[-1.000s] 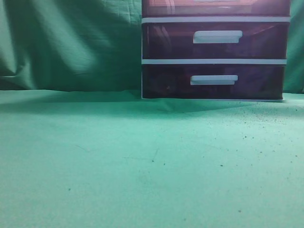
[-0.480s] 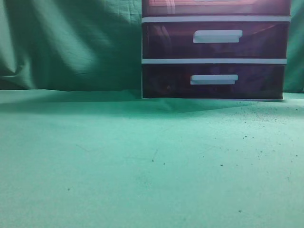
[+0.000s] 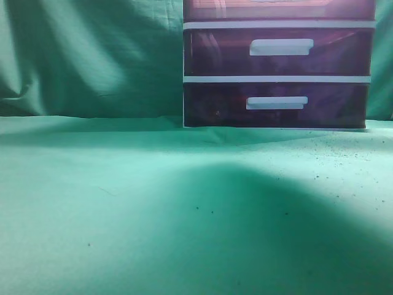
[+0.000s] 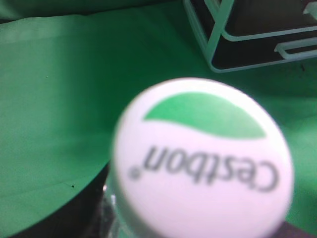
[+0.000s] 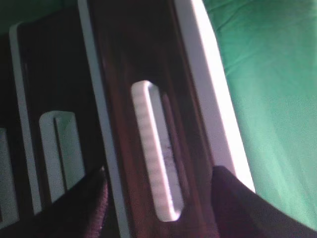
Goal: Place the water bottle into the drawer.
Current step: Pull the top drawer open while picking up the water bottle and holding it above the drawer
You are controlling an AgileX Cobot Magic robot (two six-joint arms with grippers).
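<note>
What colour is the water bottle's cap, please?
The cap is white with a green leaf shape; left wrist view.

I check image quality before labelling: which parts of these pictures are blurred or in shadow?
Exterior view: a broad dark shadow lies over the green cloth.
Left wrist view: the white bottle cap fills the frame, soft and out of focus.
Right wrist view: the white handle is blurred; the dark fingers are dim.
</note>
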